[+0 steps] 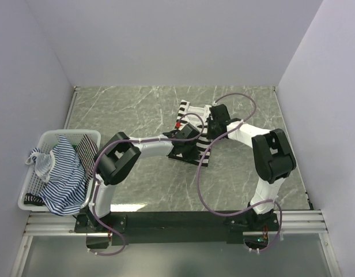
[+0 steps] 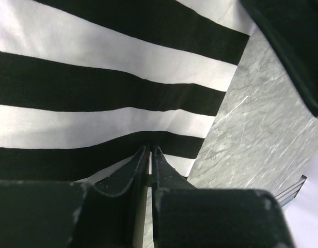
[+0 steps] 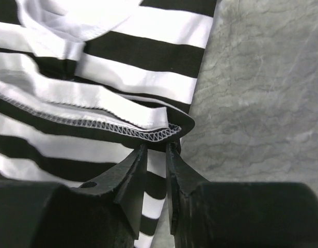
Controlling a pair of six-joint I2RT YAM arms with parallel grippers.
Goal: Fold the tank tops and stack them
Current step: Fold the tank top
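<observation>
The black-and-white striped tank top [image 1: 189, 108] lies partly bunched in the middle of the table, under both arms. My left gripper [image 1: 186, 133] comes in from the left; in the left wrist view its jaws [image 2: 149, 150] are pinched nearly together on the cloth's [image 2: 97, 77] black-striped edge. My right gripper [image 1: 214, 124] reaches from the right. In the right wrist view it [image 3: 156, 147] stands a narrow gap apart, at the folded, stitched hem of the same top [image 3: 123, 62], near its edge. More tank tops, blue-and-white striped [image 1: 62, 173], are heaped in the basket.
A white mesh basket [image 1: 51, 134] stands at the table's left edge, with striped cloth spilling over its near side. The grey marbled tabletop [image 1: 131, 109] is bounded by walls on the left, back and right. Purple cables loop over both arms.
</observation>
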